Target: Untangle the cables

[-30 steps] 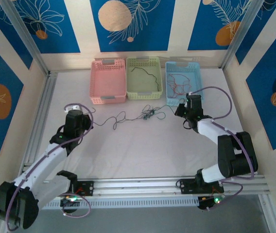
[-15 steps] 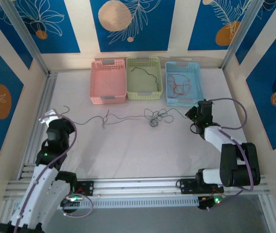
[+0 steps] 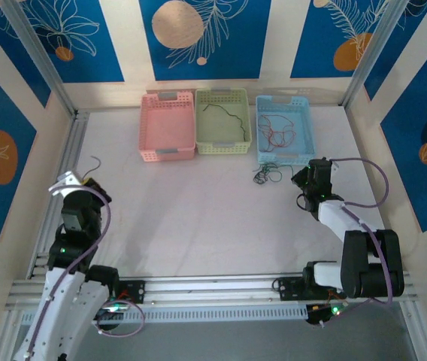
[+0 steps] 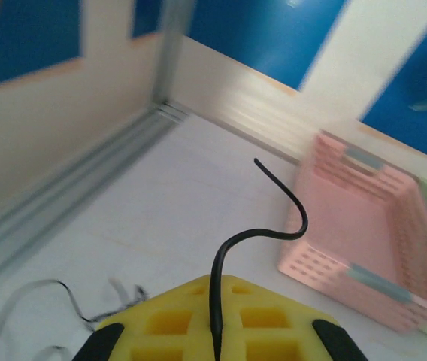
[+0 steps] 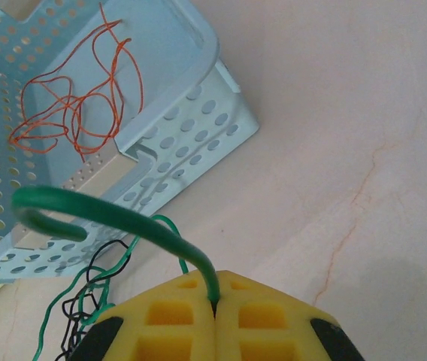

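Small loose clump of thin dark green and black cables point(image 3: 268, 174) lies on the pale table point(image 3: 198, 218), just in front of the pale blue perforated plastic basket point(image 3: 285, 156). Whether it touches the near wall, cannot tell from above. In the right wrist view these hair-fine loops run off the lower left edge, cut off.

One green cable point(image 5: 101, 210) arcs up out of the right end effector point(image 5: 213, 304). Its yellow pads point(image 5: 266, 320) are pressed together, clamped on that cable. The free end hooks over in front of the basket wall. A tangle of orange-red cables point(image 5: 71, 113) lies inside the blue basket.

A dark squiggly cable point(image 3: 225, 116) lies in the pale green perforated basket point(image 3: 223, 149), colour too fine to make out.

Well apart, at the left side of the table, the left end effector point(image 4: 215, 338) has its yellow pads point(image 4: 168, 323) closed on a single black cable point(image 4: 213, 286). It rises from the seam, bends right and curls back up to a free end in the air. From above that end shows as a small hook over the left end effector.

The pink perforated basket point(image 4: 326, 263) is blurred at the right of the left wrist view, its near right corner cut off. A thin dark strand point(image 4: 71, 301) on the table at the lower left of that view is too blurred to identify.
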Available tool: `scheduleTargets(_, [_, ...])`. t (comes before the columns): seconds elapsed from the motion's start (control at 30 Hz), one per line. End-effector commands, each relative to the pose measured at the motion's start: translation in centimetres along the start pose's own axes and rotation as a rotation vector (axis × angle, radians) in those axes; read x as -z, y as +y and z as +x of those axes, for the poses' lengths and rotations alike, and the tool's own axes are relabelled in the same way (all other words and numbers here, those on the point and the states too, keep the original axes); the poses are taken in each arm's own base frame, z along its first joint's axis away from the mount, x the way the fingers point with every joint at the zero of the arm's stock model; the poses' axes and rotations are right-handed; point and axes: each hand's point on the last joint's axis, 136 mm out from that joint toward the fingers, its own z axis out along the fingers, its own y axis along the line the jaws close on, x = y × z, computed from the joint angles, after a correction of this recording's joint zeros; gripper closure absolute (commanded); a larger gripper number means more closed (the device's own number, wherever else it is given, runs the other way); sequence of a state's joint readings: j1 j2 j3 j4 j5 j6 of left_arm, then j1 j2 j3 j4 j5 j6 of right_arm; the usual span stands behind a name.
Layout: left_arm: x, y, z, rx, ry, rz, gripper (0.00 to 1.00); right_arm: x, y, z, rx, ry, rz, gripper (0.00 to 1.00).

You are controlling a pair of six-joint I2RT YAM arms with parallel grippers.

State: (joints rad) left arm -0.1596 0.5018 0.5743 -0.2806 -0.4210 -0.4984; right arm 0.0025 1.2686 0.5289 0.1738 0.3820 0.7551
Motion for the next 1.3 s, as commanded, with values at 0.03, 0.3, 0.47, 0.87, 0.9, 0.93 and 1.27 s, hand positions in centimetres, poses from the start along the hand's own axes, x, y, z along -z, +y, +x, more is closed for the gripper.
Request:
scheduleTargets(0.03, [0.9,-8.0,-0.8,0.020,0.049,0.425,1.00,0.3,3.0,-0.5,0.054,0.001,-0.125,1.00])
scheduleTargets(0.3, [5.2,-17.2,-1.9,0.116,0.195,0.965,1.00,3.3,10.5,1.2,0.297,-0.018,-0.424,1.00])
scheduleTargets(0.47, [5.0,-18.3,-1.3,0.131,0.243,1.020,1.00,3.8,12.4,2.3,0.365,0.002,-0.489,0.67])
scheduleTargets(0.87, [2.3,-18.4,0.8,0.136,0.308,0.970,1.00,8.7,20.2,8.8,0.598,0.170,-1.004,0.35])
scheduleTargets(0.9, [2.2,-18.4,0.9,0.133,0.309,0.967,1.00,9.6,21.3,10.4,0.656,0.209,-1.083,0.33])
scheduleTargets(0.93, [2.1,-18.4,0.9,0.131,0.311,0.966,1.00,10.4,22.0,11.9,0.715,0.230,-1.146,0.33])
scheduleTargets(1.27, [3.3,-18.9,1.4,0.102,0.329,1.041,1.00,12.9,26.0,22.0,1.042,0.364,-1.394,0.30])
